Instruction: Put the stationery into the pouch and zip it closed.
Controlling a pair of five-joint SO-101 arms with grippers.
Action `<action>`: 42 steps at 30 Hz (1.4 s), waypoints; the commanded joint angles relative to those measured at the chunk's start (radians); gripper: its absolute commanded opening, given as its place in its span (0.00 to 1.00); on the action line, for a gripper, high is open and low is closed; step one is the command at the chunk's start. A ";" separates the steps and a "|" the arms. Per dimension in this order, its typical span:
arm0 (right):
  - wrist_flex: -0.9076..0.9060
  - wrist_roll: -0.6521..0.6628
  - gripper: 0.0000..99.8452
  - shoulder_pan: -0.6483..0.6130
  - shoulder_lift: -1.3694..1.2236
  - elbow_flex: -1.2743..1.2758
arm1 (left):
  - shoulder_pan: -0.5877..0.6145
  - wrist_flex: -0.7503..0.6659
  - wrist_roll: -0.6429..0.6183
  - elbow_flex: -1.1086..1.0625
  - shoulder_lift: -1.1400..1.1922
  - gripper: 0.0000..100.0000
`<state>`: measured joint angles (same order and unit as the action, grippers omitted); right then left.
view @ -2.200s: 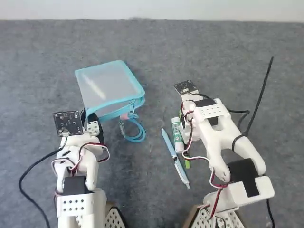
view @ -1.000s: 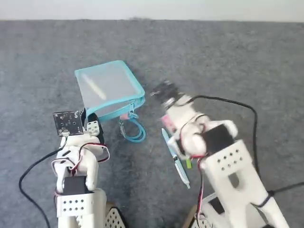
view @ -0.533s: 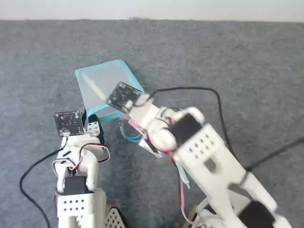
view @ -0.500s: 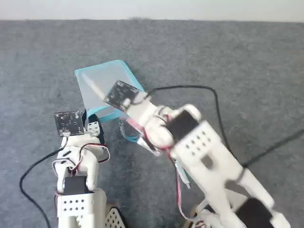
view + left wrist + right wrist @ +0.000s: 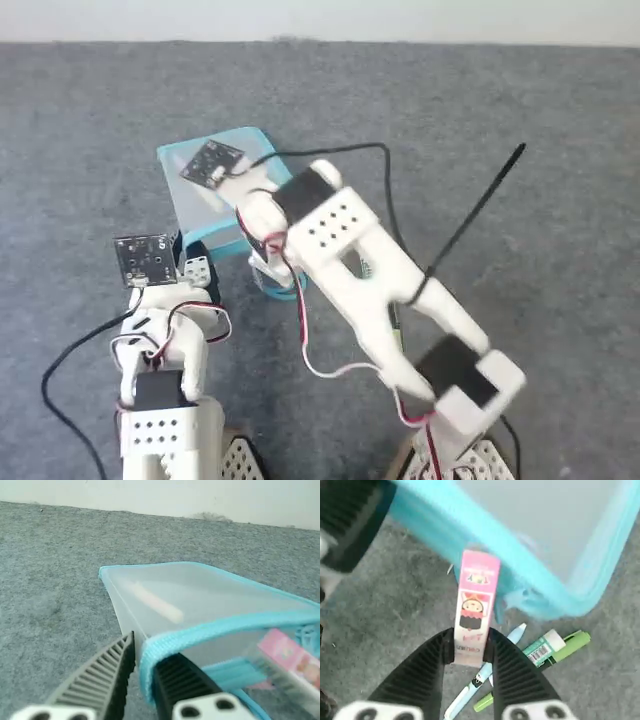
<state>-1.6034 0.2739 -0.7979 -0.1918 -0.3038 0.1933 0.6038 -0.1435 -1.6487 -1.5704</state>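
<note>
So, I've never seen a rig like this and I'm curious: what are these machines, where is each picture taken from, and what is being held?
These are two small robot arms side by side, the left arm and the right arm, on a grey carpeted table. The wide picture comes from a fixed camera looking down; the other two come from a camera on each arm's wrist. The left gripper pinches the blue edge of a see-through pouch with a pale stick inside. The right gripper holds a slim pink packet close to the pouch's opening. On the carpet lie a light blue pen, a green marker and a green-and-white tube.
</note>
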 commanded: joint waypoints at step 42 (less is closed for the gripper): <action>-0.186 -0.061 0.01 0.153 -0.378 -0.600 | -0.150 0.006 0.094 0.012 -0.015 0.01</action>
<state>-1.7584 0.2202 -0.7119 -0.5846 -0.8654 0.0936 0.6053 -0.0775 -1.6487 -1.5704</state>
